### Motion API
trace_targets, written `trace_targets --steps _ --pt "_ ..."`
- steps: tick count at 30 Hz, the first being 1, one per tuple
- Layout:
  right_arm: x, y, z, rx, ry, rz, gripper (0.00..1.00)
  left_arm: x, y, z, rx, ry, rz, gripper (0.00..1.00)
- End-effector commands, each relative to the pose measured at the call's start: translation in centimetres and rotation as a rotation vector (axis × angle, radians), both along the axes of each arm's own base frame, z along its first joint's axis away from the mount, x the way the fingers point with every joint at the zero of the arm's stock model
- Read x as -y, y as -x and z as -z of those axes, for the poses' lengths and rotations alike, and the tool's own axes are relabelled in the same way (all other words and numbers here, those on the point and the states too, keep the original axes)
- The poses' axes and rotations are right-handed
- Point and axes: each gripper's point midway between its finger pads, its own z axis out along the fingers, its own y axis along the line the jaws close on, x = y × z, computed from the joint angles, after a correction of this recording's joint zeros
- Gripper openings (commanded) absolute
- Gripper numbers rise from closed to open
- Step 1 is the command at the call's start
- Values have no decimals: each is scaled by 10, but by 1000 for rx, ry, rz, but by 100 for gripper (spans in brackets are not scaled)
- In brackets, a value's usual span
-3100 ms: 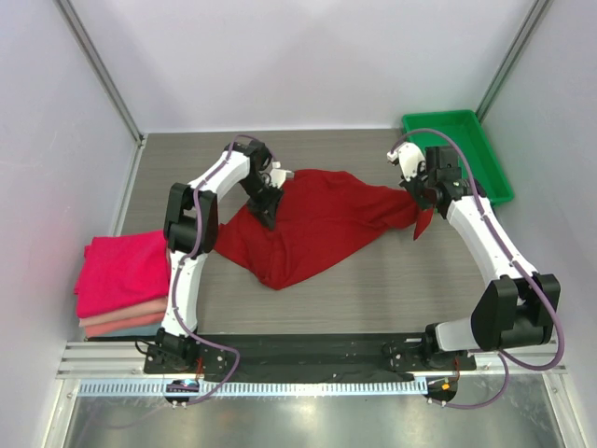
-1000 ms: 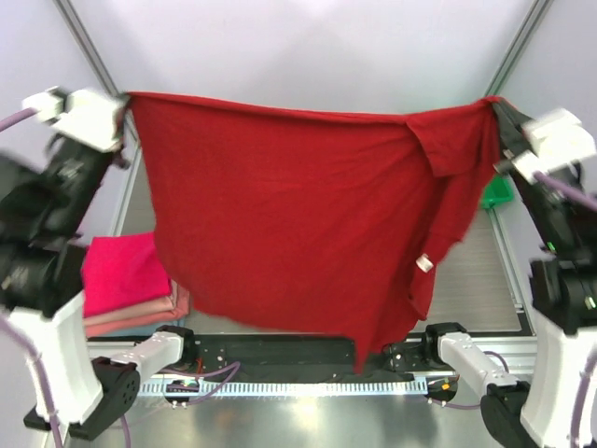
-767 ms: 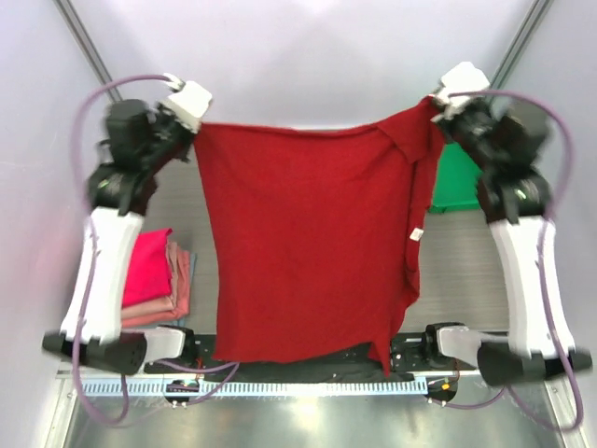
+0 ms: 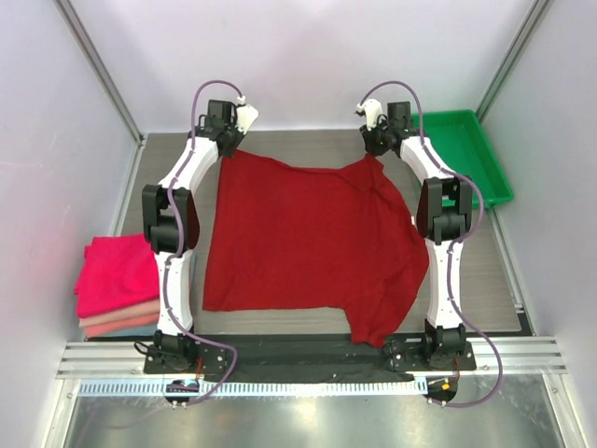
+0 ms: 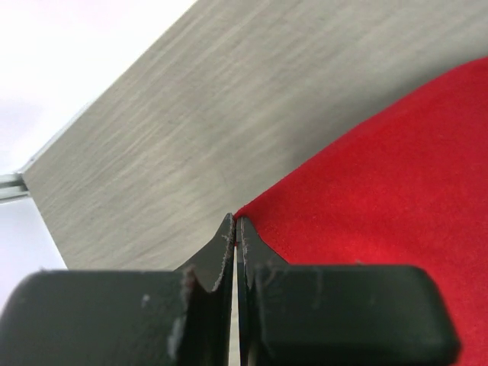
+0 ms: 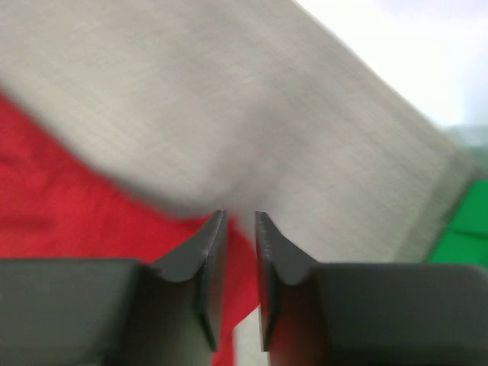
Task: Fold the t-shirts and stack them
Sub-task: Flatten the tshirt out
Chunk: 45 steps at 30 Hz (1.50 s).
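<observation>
The red shirt (image 4: 308,243) lies spread across the middle of the bench (image 4: 466,271), with its far edge running between the two arms and its near hem towards 6 o'clock. This looks like the laying-out step, done so the cloth is flat before any fold is made.

The left hand (image 5: 235,229) is at 11 o'clock from the shirt's middle. It is closed tight, with the far-left corner of the shirt nipped at the fingertips. Holding that corner up above the bench probably keeps the far edge straight.

The right hand (image 6: 238,221) is at 1 o'clock, over the far-right corner. Its fingers are parted a little, and red cloth shows through the gap. That view is blurred, so I cannot tell whether the fingers touch the cloth or merely stand over it.

The shirt is not quite tidy. Near 1 o'clock a sleeve is turned over onto the body, and the corner at 5 o'clock sags towards the near edge of the bench. Both would likely need smoothing before a clean fold.

The stack of folded shirts (image 4: 117,280) sits at 8 o'clock, well apart from the red one, with bright pink on top and paler ones beneath. It is out of the way yet near enough to take the next shirt. The green tray (image 4: 457,149) at 2 o'clock holds nothing that I can see.
</observation>
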Motion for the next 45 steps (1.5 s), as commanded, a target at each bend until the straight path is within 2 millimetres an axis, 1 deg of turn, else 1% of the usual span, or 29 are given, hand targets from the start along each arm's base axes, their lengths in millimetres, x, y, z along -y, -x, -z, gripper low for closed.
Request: trace_targets --steps 1,3,4,6,7,8,9,10,11,12,13,14,16,17,18,20,21,22,23,25,27,28,33,39,45 --pt "19 -37 -72 182 15 125 30 -6 -25 -39 135 -3 -52 0" --pt "28 -38 -90 210 1 145 32 -7 -25 -40 137 -6 -59 0" --pt "37 -35 -108 234 -7 150 34 -9 -24 -43 143 -11 -67 0" --pt "42 -18 -104 198 -2 116 36 -9 -20 -42 136 -14 -74 0" --pt "43 -5 -120 218 27 54 38 -9 -18 -43 132 -15 -74 0" --pt "41 10 -105 160 22 1 39 -8 -15 -48 136 -9 -71 0" --pt "42 30 -90 67 27 -20 39 -5 -11 -43 120 -5 -66 0" --pt "40 43 -86 24 30 -56 39 -2 -8 -43 114 -5 -58 0" --pt "46 56 -80 -29 14 -54 40 0 -7 -44 113 -3 -54 0" --pt "40 72 -73 -98 -29 -71 40 2 -6 -45 112 -3 -51 0" --pt "34 81 -71 -137 -68 -75 41 4 -4 -45 107 -4 -49 0" --pt "45 93 -65 -211 -113 -41 42 6 -4 -46 107 -2 -47 0" --pt "35 106 -62 -273 -182 -74 43 10 -2 -48 107 -1 -40 0" --pt "31 115 -57 -317 -210 -78 43 12 -1 -49 107 1 -38 0" --pt "25 119 -56 -339 -243 -93 43 14 0 -48 104 1 -34 0" --pt "21 125 -49 -381 -278 -89 43 20 1 -45 97 5 -23 0" --pt "20 125 -41 -402 -282 -89 42 22 1 -45 95 6 -20 0" --pt "20 126 -37 -410 -282 -89 43 23 1 -41 89 8 -15 0" --pt "20 127 -33 -425 -284 -87 42 26 0 -42 92 9 -10 0" --pt "18 129 -22 -456 -290 -98 42 28 0 -37 82 10 -10 0" --pt "16 129 -19 -472 -303 -103 42 28 0 -36 78 9 -10 0" --pt "15 129 -14 -484 -303 -100 41 26 0 -35 74 6 -13 0" --pt "18 122 -1 -495 -276 -80 41 25 3 -33 65 4 -18 0" --pt "21 117 8 -494 -261 -68 40 26 1 -31 64 2 -17 0" --pt "18 109 15 -492 -267 -58 39 27 0 -28 62 7 -19 0"
